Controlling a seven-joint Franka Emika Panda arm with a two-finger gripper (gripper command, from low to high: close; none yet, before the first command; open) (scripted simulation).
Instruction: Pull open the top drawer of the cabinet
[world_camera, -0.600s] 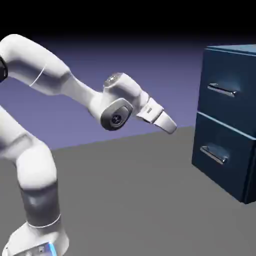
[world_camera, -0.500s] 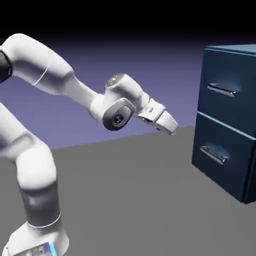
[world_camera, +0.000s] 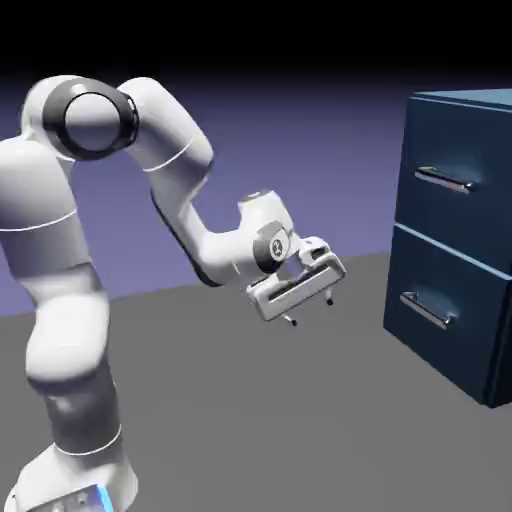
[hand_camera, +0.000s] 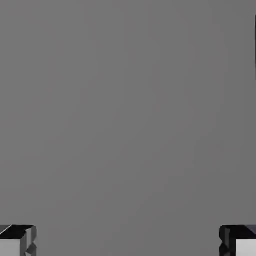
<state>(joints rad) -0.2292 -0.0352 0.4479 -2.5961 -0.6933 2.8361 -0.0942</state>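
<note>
The two-finger gripper (world_camera: 311, 310), a rounded white bar with small dark tips, has its fingers wide apart over the smooth, matte grey floor (world_camera: 250, 400). Behind it bends the glossy white tubular arm (world_camera: 66, 330). Well apart, at the exterior view's right, stands the boxy dark blue cabinet (world_camera: 497, 330); its flat-fronted top drawer (world_camera: 450, 215), with a shiny silver bar handle (world_camera: 444, 180), sits closed above the matching lower drawer (world_camera: 440, 285).

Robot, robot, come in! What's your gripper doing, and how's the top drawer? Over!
Gripper open, nothing held. Top drawer shut, handle untouched. Nothing seen between gripper and drawer. Over.
</note>
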